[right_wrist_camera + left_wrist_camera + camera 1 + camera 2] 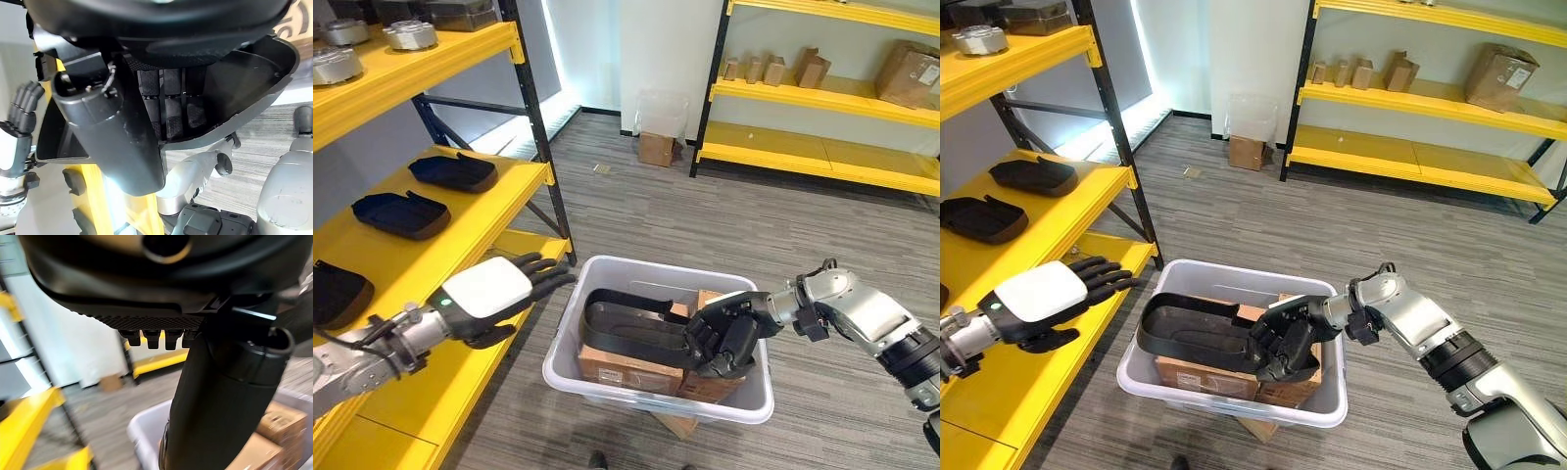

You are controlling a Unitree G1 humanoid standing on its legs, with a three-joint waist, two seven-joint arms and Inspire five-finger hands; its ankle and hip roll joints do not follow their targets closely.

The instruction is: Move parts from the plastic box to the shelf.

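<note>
One black moulded part (626, 328) is the job right now, and I have it clamped at its right end in the right hand (724, 338), fingers curled round its rim, as the right wrist view confirms. The part is over the white plastic box (607, 387), held above the cardboard boxes (631, 370) packed inside. I judge this as the pick step, grasp made and the part already lifted. Next I need to carry the part left to the yellow shelf (499, 191), where three similar black parts (399, 213) already sit. My left hand (499, 289) hovers between shelf and box, palm down, fingers straight and holding nothing, ready to support the long part.
</note>
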